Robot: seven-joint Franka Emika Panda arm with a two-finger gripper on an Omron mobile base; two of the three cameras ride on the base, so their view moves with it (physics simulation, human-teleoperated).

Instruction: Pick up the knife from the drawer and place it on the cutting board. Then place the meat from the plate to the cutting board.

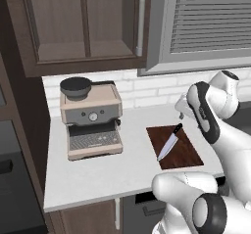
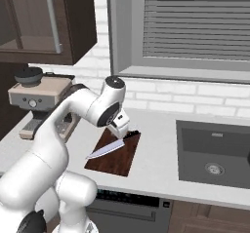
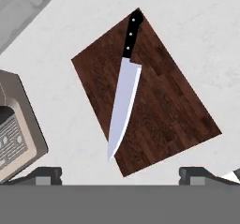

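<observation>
The knife (image 1: pixel 169 142) (image 2: pixel 110 147) (image 3: pixel 124 87) lies flat on the dark reddish-brown cutting board (image 1: pixel 184 152) (image 2: pixel 119 159) (image 3: pixel 164 106). Its silver blade crosses the board's left half and the tip overhangs the edge slightly. The dark handle rests at the board's far corner. My gripper (image 1: pixel 181 113) (image 2: pixel 122 130) (image 3: pixel 121 174) hovers above the board near the knife handle. It is open, with the two fingertips (image 3: pixel 44 174) wide apart and nothing between them. The drawer, the meat and the plate are out of view.
An espresso machine (image 1: pixel 91 118) (image 2: pixel 39 98) (image 3: pixel 14 129) stands on the counter left of the board. A dark sink (image 2: pixel 215 154) is set into the counter on the right. Brown wall cabinets (image 1: pixel 83 22) and a window with blinds (image 2: pixel 195 22) hang above.
</observation>
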